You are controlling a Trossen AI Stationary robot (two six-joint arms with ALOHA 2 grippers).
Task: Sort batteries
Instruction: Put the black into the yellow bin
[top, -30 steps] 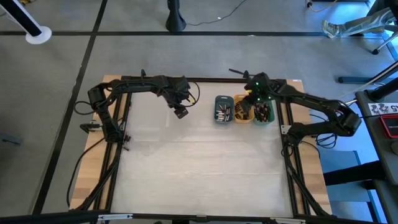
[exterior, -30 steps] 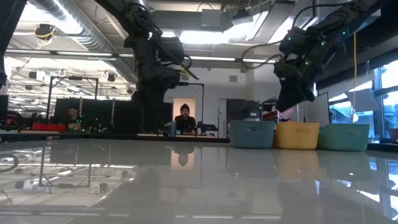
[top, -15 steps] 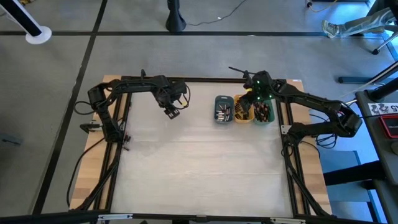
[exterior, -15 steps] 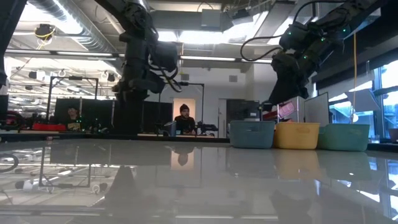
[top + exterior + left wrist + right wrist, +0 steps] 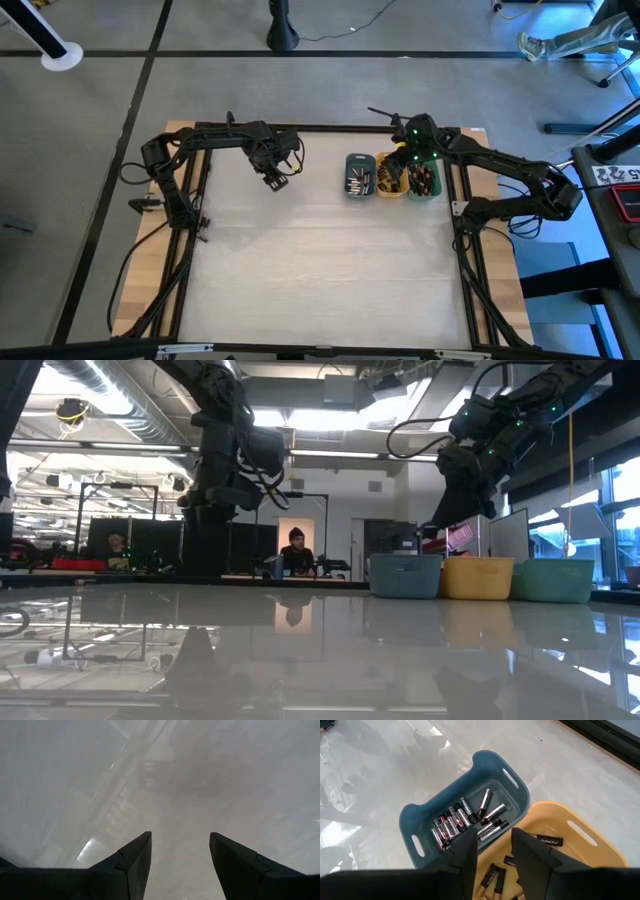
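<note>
Three small trays stand side by side at the table's far right: a blue tray (image 5: 359, 176), an orange tray (image 5: 390, 178) and a green tray (image 5: 424, 180). Silvery batteries with reddish marks (image 5: 465, 820) lie in the blue tray (image 5: 420, 827). Dark batteries (image 5: 545, 841) lie in the orange tray (image 5: 600, 850). My right gripper (image 5: 495, 855) hangs open above the blue and orange trays, slanting down, with nothing between its fingers. My left gripper (image 5: 274, 180) hangs open over bare table at the far left, pointing down (image 5: 180, 865).
The white tabletop (image 5: 320, 260) stretches wide between both arms and toward the near edge. A black frame (image 5: 190, 240) runs along the table's sides. In the low view a person (image 5: 296, 550) sits in the room beyond the far edge.
My left gripper has swung a little toward the table's left edge and tipped until it points straight down, still open. My right gripper has risen slightly over the trays. The trays and batteries have stayed where they were.
</note>
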